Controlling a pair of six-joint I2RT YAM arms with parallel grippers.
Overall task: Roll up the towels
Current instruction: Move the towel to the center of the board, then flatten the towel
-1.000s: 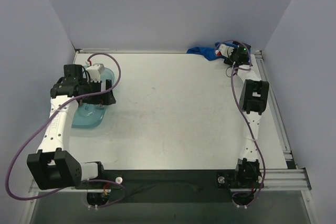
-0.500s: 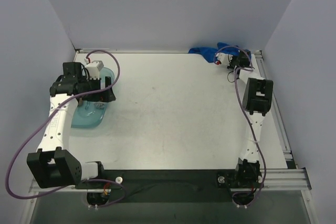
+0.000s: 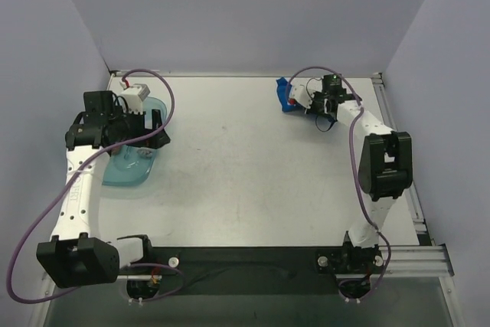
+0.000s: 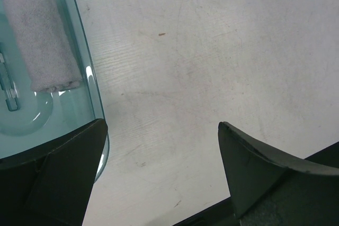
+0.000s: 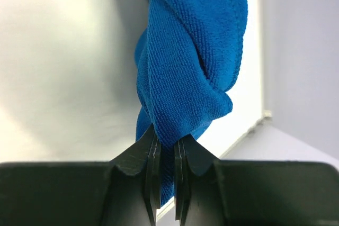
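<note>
A bright blue towel (image 3: 289, 96) hangs bunched and twisted from my right gripper (image 3: 300, 102), a little in from the table's back right corner. In the right wrist view the jaws (image 5: 165, 140) are pinched on a fold of the blue towel (image 5: 190, 51), which droops toward the table. A rolled whitish towel (image 4: 42, 41) lies in the teal tray (image 4: 87, 72). My left gripper (image 4: 161, 125) is wide open with nothing between its fingers. It hovers over bare table just right of the tray (image 3: 126, 170), at the left side (image 3: 155, 129).
Grey walls close in the back and both sides. A metal rail (image 3: 409, 181) runs along the table's right edge. A small clear object (image 4: 8, 91) lies in the tray beside the rolled towel. Purple cables loop off both arms.
My right gripper has shut on the blue towel and drawn it out of the back right corner, leftward and toward the front. The left arm has shifted slightly.
</note>
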